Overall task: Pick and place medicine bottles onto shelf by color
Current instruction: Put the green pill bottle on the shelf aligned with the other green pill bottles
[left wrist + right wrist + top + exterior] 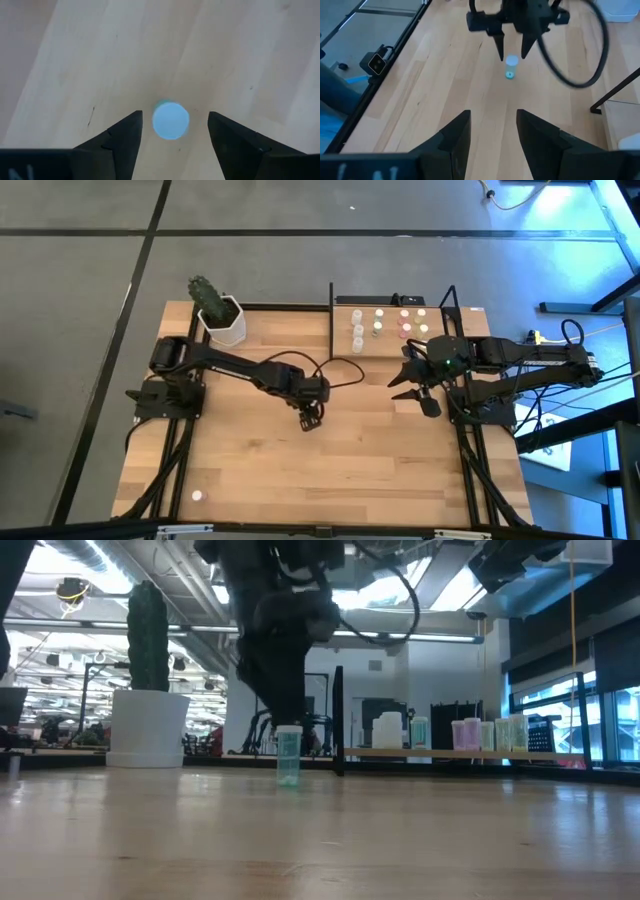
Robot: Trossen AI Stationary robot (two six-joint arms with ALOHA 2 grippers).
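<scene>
Looking straight down, the high view shows the left gripper (311, 420) near the middle of the bench (250, 470), but the arm hides whatever stands under it. Only the other views reveal the bottle (288, 755): the low view shows it upright on the bench, a small clear-walled bottle with a pale teal tint and a slightly wider cap, standing directly below the dark mass of the left arm. The left wrist view looks down on its round pale-blue cap (170, 120), which sits between the two dark fingers (125, 140) with a gap on each side, so the left gripper is spread wide and holds nothing. The right wrist view gives the side-on picture from farther off: the left gripper's fingertips point down on either side of the bottle's cap, apart from it.

The right gripper (418, 390) hovers at about 3 o'clock from the left one, near the bench's right edge and just in front of the shelf (440, 345); its fingers (452, 135) are spread apart and empty. The shelf lies at roughly 1 o'clock from the bench's middle and carries a cluster of small bottles (380, 328) with white, green, pink and yellow bodies and whitish caps. A white pot with a cactus (222, 315) stands at 11 o'clock, and one more small white bottle (197, 496) sits alone near 7 o'clock
</scene>
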